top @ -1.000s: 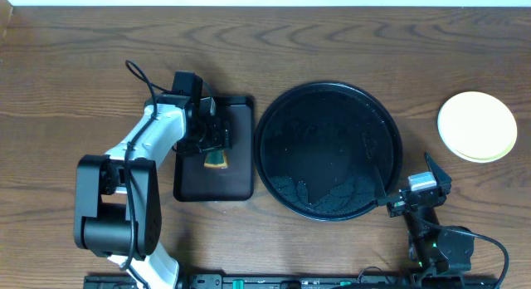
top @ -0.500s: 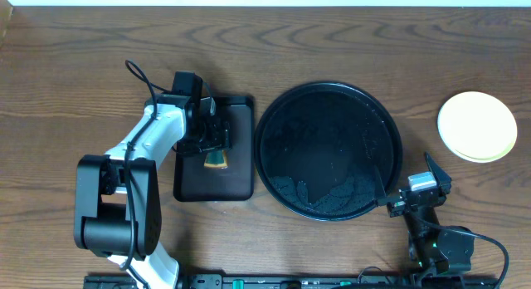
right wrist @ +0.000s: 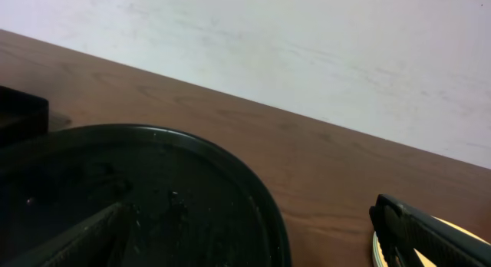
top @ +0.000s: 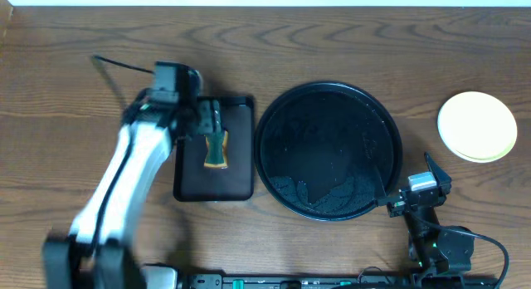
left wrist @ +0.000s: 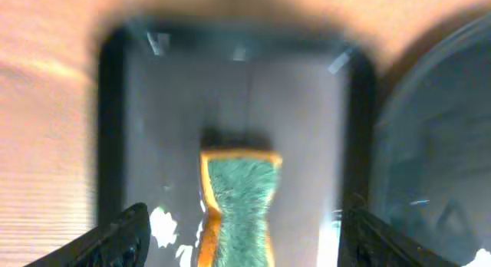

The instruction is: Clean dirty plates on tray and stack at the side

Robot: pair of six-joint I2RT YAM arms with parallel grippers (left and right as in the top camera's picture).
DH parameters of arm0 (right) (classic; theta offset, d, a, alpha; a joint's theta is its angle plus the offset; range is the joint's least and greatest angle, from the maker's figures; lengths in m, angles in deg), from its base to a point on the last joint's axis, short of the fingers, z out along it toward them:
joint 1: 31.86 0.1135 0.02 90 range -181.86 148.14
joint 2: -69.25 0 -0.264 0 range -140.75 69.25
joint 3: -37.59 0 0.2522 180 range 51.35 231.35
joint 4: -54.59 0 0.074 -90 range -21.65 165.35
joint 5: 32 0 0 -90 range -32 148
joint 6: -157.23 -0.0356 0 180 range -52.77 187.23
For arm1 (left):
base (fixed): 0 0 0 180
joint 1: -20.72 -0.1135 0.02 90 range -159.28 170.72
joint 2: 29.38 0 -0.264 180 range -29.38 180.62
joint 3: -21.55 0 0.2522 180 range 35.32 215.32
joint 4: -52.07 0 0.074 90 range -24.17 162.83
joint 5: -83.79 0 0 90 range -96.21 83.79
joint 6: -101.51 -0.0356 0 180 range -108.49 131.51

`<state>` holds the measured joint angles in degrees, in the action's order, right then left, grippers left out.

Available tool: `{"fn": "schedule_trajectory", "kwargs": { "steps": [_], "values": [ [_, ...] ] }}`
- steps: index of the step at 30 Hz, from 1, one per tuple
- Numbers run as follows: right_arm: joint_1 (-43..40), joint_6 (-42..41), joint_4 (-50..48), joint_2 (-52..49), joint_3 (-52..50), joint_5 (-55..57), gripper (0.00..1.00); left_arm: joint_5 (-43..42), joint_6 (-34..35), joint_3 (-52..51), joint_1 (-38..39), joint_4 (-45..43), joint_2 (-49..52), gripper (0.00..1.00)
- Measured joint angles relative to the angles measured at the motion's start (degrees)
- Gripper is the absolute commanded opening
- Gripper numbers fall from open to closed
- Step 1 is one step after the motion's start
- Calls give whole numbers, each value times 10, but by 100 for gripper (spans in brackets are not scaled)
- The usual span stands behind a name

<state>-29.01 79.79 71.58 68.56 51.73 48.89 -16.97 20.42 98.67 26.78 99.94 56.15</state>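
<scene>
From my station this looks close to finished. At the left of the overhead view my left gripper [top: 209, 124] hangs over the small tray [top: 236, 173]. Its fingers are spread far wider than the sponge [left wrist: 239, 209] and hold nothing. The arm itself is blurred.

The sponge lies flat on that tray. It has a fuzzy green scouring face over an orange-yellow foam layer and is pinched at the waist. The small tray is glossy black with rounded corners and a low rim, and bright wet spots show beside the sponge.

In the middle, the round tray [top: 332, 131] carries 0 plates. It is a shiny black disc with a raised rim, and a wet, beaded film covers its lower part. I judge the clearing step done, though the tray itself is not dry.

At the lower right my right gripper [right wrist: 249, 221] sits just beside the tray's rim, its fingers fully apart with nothing between them.

Far right, well apart from the tray, the plates [top: 477, 127] rest on the dark wood-grain table [top: 83, 56]. The top 1 is round, shallow, smooth and pale yellow, with no smear I can see. I cannot tell how many lie beneath it, so I cannot confirm that all 3 are stacked.
</scene>
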Motion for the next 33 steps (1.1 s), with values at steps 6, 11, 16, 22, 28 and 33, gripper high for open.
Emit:
{"fn": "schedule_trajectory", "kwargs": {
  "steps": [6,11,16,22,28,33],
  "values": [
    [0,0,0,0,0,1,99,33,0,0,0,-1,-201,81],
    [0,0,0,0,0,1,99,61,0,-9,-4,-2,-341,81],
    [0,0,0,0,0,1,99,73,0,-87,-28,1,-488,81],
    [0,0,0,0,0,1,99,78,0,-238,-44,-17,-646,81],
    [0,0,0,0,0,2,99,78,6,-377,-45,-212,-780,81],
    [0,0,0,0,0,2,99,78,34,-464,-45,-396,-833,81]
  ]
}}
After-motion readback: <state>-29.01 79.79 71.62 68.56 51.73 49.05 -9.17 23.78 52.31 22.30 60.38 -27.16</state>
